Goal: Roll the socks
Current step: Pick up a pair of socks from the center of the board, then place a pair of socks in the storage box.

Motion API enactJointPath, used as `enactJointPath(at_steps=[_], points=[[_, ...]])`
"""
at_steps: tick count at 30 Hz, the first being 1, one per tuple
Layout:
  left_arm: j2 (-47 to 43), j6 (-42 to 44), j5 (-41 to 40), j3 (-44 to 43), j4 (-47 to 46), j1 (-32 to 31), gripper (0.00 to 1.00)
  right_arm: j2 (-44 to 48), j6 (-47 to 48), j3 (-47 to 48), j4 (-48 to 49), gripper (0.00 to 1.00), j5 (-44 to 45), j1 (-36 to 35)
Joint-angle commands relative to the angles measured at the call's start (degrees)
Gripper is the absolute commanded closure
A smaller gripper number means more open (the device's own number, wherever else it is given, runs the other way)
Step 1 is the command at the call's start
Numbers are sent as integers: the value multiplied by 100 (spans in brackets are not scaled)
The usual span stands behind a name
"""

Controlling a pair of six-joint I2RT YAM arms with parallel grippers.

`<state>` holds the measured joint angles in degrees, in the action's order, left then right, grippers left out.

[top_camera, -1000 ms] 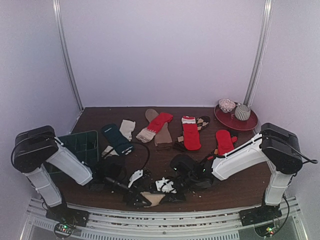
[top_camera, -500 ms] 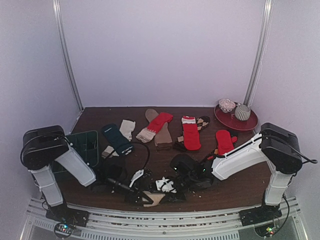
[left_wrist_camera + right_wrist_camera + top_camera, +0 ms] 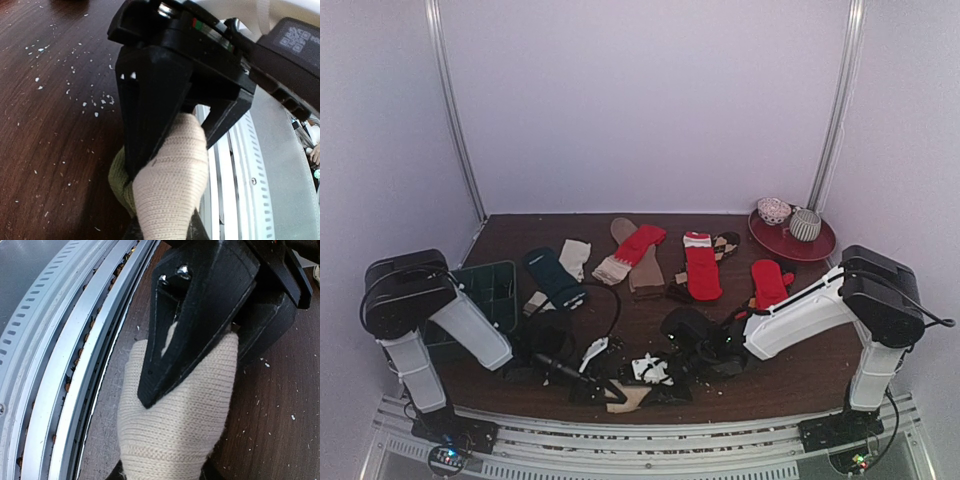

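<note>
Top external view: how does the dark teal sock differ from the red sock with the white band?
Colour: the dark teal sock is plain dark; the red sock carries a white band at its far end. Pose: the dark teal sock lies slanted, the red sock nearly straight, front to back. Both lie flat and unrolled.

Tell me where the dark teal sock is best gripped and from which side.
Probably the near end of the dark teal sock, coming straight down from above. It lies flat and stretched out on the table, so only a top pinch fits, and its far end crowds a pale sock.
</note>
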<state>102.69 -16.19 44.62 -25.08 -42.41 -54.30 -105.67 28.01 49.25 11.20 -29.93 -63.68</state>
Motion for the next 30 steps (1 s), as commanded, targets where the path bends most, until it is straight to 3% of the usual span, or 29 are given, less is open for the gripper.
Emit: enactJointPath(at_steps=[1, 6, 12, 18, 23, 30], points=[[111, 195, -593, -89, 276, -159, 100, -558, -182, -197, -1037, 71, 955, 92], [5, 245, -1228, -151, 502, -155, 100, -256, -666, -152, -862, 65, 849, 309], [-319, 97, -2202, -444, 1129, -60, 100, 888, -1367, -399, -478, 46, 440, 913], [-837, 15, -2510, -713, 1547, 207, 100, 1964, -1960, -542, -375, 37, 113, 1355], [-1475, 132, -3093, -1162, 2349, 422, 100, 2346, -2550, -575, -219, 35, 284, 1618], [-2770, 118, -4234, -1390, 3332, 1330, 100, 2384, -2907, -876, 372, 37, 458, 1835]])
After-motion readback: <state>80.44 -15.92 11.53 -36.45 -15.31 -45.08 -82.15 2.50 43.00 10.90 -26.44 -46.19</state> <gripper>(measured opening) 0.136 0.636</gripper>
